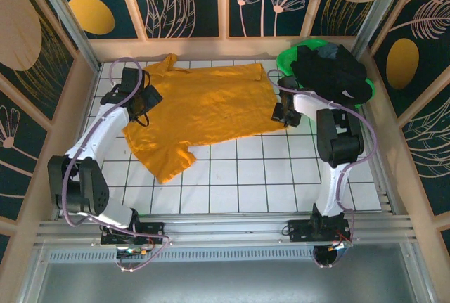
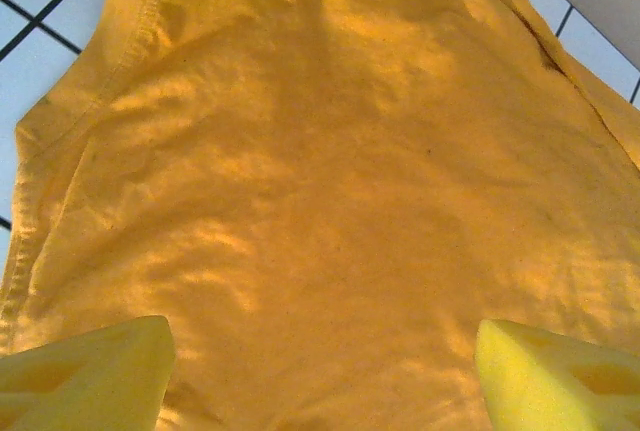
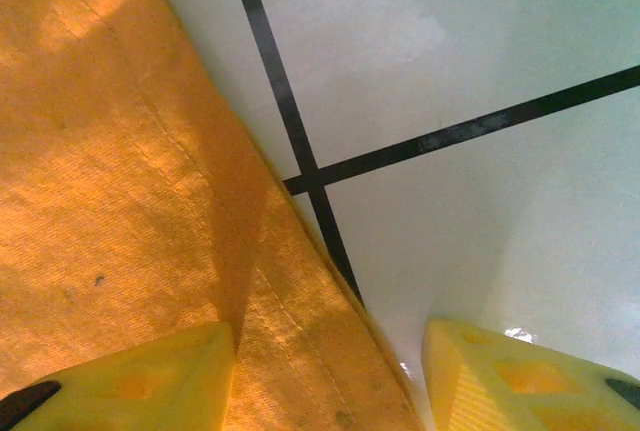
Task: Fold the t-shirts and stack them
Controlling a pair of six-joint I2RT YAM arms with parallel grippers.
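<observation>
Tiled table (image 1: 281, 176) bears one orange t-shirt (image 1: 204, 110), left gripper (image 2: 322, 339) and right gripper (image 3: 328, 339) both parted over it.

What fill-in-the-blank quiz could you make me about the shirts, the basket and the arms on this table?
1. The orange shirt lies spread on a table of white ____.
2. The dark shirts are heaped in a ____ basket.
3. That basket stands at the table's far ____ corner.
4. The left gripper hangs over the orange shirt with its jaws ____.
Missing words: tiles; green; right; open.
</observation>
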